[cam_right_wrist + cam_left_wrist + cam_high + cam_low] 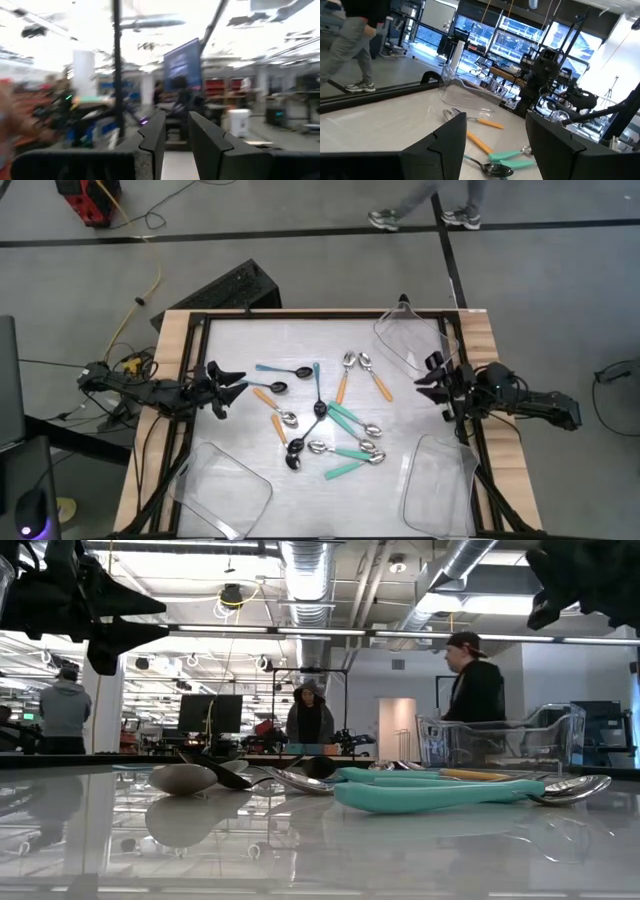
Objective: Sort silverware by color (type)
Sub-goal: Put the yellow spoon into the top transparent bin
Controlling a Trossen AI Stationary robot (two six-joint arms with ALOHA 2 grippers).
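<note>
— Judging from above, had any sorting been done? The silverware (pixel 325 420) all lay mixed in one scatter at the middle of the table (pixel 240 340).

— None that showed. Orange-handled spoons (pixel 379 386), blue-handled ones (pixel 270 368) and teal-handled ones (pixel 345 417) crossed and touched each other, and none sat inside a tray.

— And the trays?

— Three clear trays stood around the pile: one at the far right corner (pixel 412 340), one at the near right (pixel 438 490), one at the near left (pixel 222 492). All three looked bare of spoons, so I would say the whole job was left.

— Were the arms carrying anything?

— No. The left gripper (pixel 228 385) hung just beside the left edge of the pile, its fingers (pixel 445 147) parted with a clear gap and nothing between them. The right gripper (pixel 432 383) hovered at the table's right side, well apart from the spoons, fingers (pixel 152 132) drawn near each other with a narrow slot between, also holding nothing.

— So which arm seemed likelier to start?

— The left, I would guess, being nearest the blue spoons.
</note>
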